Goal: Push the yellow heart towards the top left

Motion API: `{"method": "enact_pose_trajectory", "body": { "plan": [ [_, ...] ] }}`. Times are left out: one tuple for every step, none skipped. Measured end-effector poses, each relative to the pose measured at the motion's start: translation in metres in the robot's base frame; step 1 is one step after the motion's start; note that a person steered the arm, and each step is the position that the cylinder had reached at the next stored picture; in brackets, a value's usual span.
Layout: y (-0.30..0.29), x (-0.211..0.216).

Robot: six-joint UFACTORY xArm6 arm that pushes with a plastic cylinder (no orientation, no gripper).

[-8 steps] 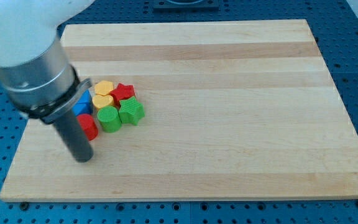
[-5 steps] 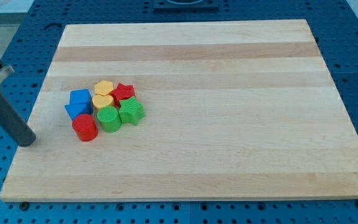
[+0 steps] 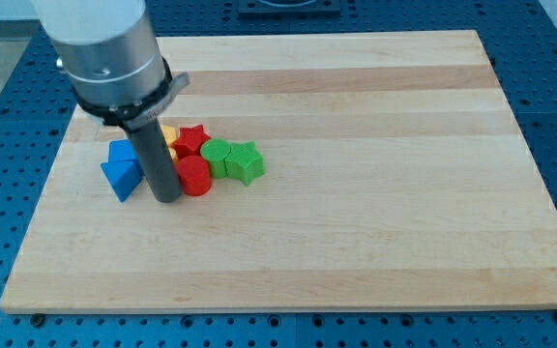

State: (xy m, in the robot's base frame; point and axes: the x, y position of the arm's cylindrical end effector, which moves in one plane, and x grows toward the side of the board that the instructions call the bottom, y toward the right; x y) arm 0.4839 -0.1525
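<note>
My tip (image 3: 166, 196) rests on the wooden board (image 3: 356, 116), inside the cluster of blocks at the view's left. A red cylinder (image 3: 194, 177) touches its right side. Two blue blocks (image 3: 121, 171) lie just to its left. Only slivers of yellow blocks (image 3: 169, 137) show behind the rod; I cannot tell which is the heart. A red star (image 3: 192, 139) lies above the red cylinder. A green cylinder (image 3: 216, 157) and a green star (image 3: 245, 162) lie to the right.
The arm's grey body (image 3: 104, 48) hangs over the board's top left. A blue perforated table (image 3: 8, 106) surrounds the board.
My tip moved from off the board's left edge into the cluster. The red cylinder and both green blocks have shifted right. The yellow blocks are now mostly hidden behind the rod.
</note>
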Motion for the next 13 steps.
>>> {"method": "enact_pose_trajectory", "body": {
  "plan": [
    [-0.014, -0.021],
    [-0.015, -0.052],
    [-0.015, -0.083],
    [-0.019, -0.092],
    [-0.022, -0.079],
    [-0.035, -0.080],
    [-0.046, -0.092],
    [-0.047, -0.101],
    [-0.060, -0.086],
    [-0.083, -0.077],
    [-0.109, -0.077],
    [-0.114, -0.100],
    [-0.104, -0.111]
  ]
}}
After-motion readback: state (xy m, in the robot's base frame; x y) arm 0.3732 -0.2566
